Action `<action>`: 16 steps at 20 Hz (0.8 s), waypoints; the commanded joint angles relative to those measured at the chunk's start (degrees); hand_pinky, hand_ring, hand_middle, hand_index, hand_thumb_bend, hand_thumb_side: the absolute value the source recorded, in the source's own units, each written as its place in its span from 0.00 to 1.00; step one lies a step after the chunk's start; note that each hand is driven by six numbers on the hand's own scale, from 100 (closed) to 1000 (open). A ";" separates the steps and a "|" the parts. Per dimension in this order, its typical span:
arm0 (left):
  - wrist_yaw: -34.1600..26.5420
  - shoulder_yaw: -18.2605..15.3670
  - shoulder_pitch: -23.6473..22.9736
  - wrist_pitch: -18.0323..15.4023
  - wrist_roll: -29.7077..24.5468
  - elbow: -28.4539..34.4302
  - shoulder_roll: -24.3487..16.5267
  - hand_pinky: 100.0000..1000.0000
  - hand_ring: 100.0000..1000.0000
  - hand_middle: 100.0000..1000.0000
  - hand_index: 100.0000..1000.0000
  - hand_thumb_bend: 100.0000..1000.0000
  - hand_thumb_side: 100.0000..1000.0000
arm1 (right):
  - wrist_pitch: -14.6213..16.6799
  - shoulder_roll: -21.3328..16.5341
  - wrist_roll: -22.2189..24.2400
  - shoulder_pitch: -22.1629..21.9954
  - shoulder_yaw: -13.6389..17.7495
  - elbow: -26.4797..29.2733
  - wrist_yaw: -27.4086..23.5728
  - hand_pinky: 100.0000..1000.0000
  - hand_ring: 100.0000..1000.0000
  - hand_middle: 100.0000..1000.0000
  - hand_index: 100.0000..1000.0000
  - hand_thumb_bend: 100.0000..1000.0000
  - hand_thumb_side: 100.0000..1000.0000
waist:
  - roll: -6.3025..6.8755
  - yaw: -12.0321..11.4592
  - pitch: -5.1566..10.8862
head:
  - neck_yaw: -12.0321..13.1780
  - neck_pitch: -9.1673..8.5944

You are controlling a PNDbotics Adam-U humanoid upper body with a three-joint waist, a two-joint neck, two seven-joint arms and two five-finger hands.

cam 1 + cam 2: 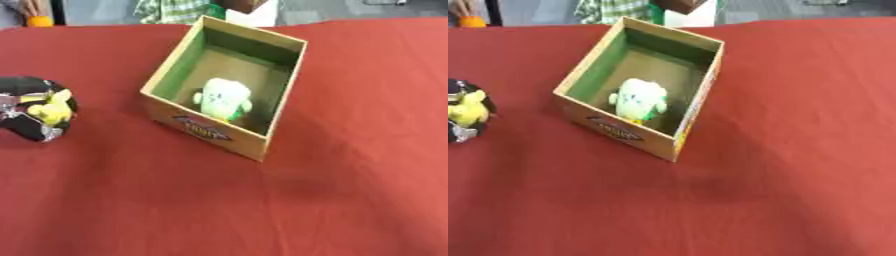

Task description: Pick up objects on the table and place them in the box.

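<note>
Meanwhile, the left hand (31, 110) is showing at the left edge of the table (350, 200), black with silver glints, and its fingers are curling round a small yellow toy (54, 109). That toy is sitting in the grasp with a narrow pointed part slanting up and a little to the right, and its long axis is running roughly sideways in the view, tilted slightly; finer details of it cannot be made out. Hand and toy are staying well apart from the box (203, 131), off to its left.

The cardboard box is lying open-topped on the red cloth, turned askew so that one corner is pointing toward the robot and its front wall is running from far-left to near-right. Its inner walls are showing green on the left and far sides, and a printed label is facing forward on the low front wall.

Inside it, a pale green and white plush (640, 100) is resting on the floor of the box, near the front wall, standing more or less upright with its rounded top toward the far side and small green bits sticking out at either flank.

The right hand is appearing in neither view.
</note>
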State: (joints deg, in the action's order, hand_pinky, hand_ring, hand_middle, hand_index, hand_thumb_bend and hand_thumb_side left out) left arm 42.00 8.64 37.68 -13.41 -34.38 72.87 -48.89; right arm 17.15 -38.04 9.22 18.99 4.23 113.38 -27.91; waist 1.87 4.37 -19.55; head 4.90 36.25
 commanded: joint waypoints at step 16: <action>4.40 0.44 5.50 0.57 11.11 6.69 -1.21 0.26 0.56 0.65 0.64 0.00 0.34 | -0.64 -1.57 -0.20 1.35 0.49 1.21 -1.38 0.95 0.93 0.51 0.93 0.31 0.80 | 0.61 0.27 1.55 | -0.07 0.37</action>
State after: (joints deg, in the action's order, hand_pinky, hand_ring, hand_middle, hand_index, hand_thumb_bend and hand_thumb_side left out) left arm 46.02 9.41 42.00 -12.55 -23.79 78.29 -48.80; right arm 16.58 -38.05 9.03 19.69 4.22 113.38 -28.87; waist 2.53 4.61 -19.42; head 4.89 36.30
